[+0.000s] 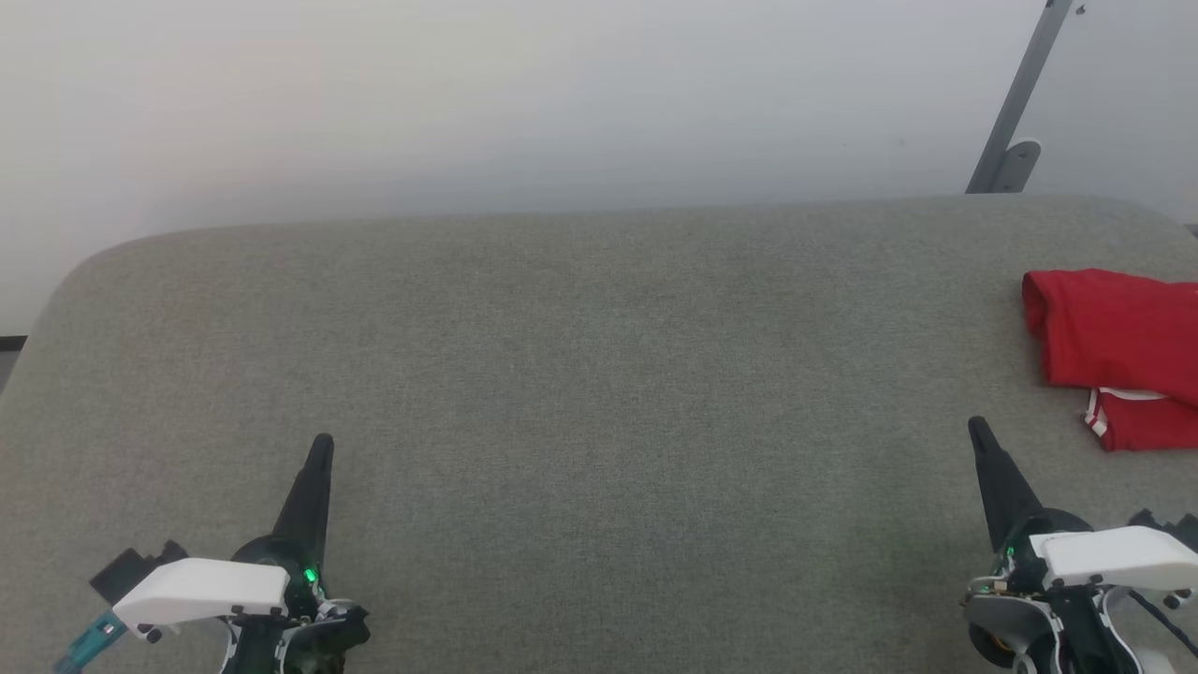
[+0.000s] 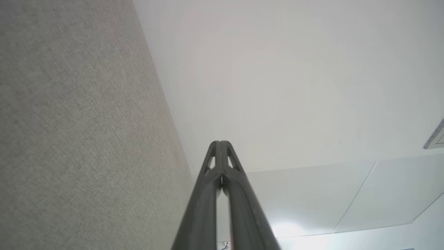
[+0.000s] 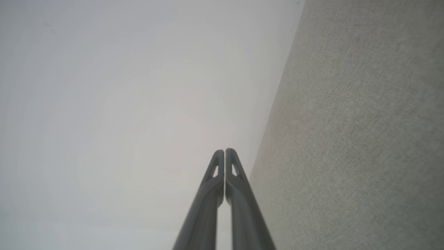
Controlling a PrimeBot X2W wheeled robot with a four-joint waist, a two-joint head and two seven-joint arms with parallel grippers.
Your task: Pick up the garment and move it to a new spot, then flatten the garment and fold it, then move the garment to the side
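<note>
The garment point(image 1: 1114, 346), a red jersey folded into a compact bundle, lies at the far right of the grey table point(image 1: 580, 374), cut off by the head view's right edge; a bit of red-and-white striped trim shows at its near side. My right gripper point(image 1: 977, 429) is shut and empty at the lower right, a short way left of and nearer than the garment. At the lower left my left gripper point(image 1: 322, 442) is shut with nothing held. Both wrist views show touching fingertips: the left gripper point(image 2: 220, 143) and the right gripper point(image 3: 224, 150) point past the table's edge at the pale wall.
A grey metal bracket point(image 1: 1015, 112) leans against the pale wall behind the table's far right corner. The table has a rounded far left corner point(image 1: 84, 262).
</note>
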